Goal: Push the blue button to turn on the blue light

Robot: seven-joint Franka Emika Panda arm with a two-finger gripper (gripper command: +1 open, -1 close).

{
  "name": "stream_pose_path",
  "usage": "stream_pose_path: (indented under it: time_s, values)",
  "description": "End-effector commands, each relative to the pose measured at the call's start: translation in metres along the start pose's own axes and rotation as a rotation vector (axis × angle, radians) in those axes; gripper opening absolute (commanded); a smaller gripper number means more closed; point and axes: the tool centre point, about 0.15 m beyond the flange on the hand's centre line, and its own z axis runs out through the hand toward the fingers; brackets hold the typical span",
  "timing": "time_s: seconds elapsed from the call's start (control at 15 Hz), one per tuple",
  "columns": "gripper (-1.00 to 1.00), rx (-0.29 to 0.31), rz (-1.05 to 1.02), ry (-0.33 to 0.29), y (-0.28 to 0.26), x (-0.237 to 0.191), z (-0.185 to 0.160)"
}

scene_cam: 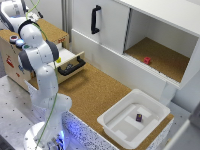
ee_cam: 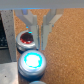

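The blue button (ee_cam: pixel 31 61) is a small round push-button with a pale silvery rim, and in the wrist view its cap glows a bright cyan-blue. It sits on a cork-brown surface (ee_cam: pixel 65 50) in a row with other buttons: the red button (ee_cam: pixel 26 39) is just beside it, and the rim of a third one (ee_cam: pixel 35 81) shows at the picture's edge, its colour hidden. The claw (ee_cam: pixel 36 40) hangs just to the right of the red button with its two pale fingers (ee_cam: pixel 47 31) apart, holding nothing. Whether the tips touch the red button cannot be told.

In the exterior view the buttons are partly hidden behind the white arm (scene_cam: pixel 37 52); several show, the glowing blue one next to a dark one, on top of a wooden box (scene_cam: pixel 15 60) at the exterior view's left.

Beyond it lies a cork-topped counter (scene_cam: pixel 95 92) with white cabinets behind it. One drawer (scene_cam: pixel 70 62) with a black handle stands pulled out. One cabinet door (scene_cam: pixel 100 22) carries a second black handle, and an open compartment (scene_cam: pixel 160 52) holds one small red block (scene_cam: pixel 147 60). One white tray (scene_cam: pixel 132 120) rests near the counter's front edge with one small dark block (scene_cam: pixel 139 117) in it.
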Motion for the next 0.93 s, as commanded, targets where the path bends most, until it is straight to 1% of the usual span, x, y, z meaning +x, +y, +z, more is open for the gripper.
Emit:
stream_pose_path:
  time_s: [0.0, 0.2, 0.27, 0.47, 0.6, 0.67, 0.87]
  values:
    - [1.00, 0.035, 0.078, 0.118, 0.027, -0.048, -0.008]
    - [1.00, 0.050, 0.053, 0.189, 0.043, -0.086, -0.012]
    - [1.00, 0.064, 0.040, 0.218, 0.051, -0.104, -0.013]
    - [1.00, 0.083, 0.052, 0.258, 0.066, -0.153, -0.009]
    - [1.00, 0.089, 0.075, 0.265, 0.076, -0.196, -0.003]
    - [1.00, 0.083, 0.088, 0.253, 0.080, -0.219, -0.001]
    - [1.00, 0.070, 0.177, 0.251, 0.101, -0.302, -0.003]
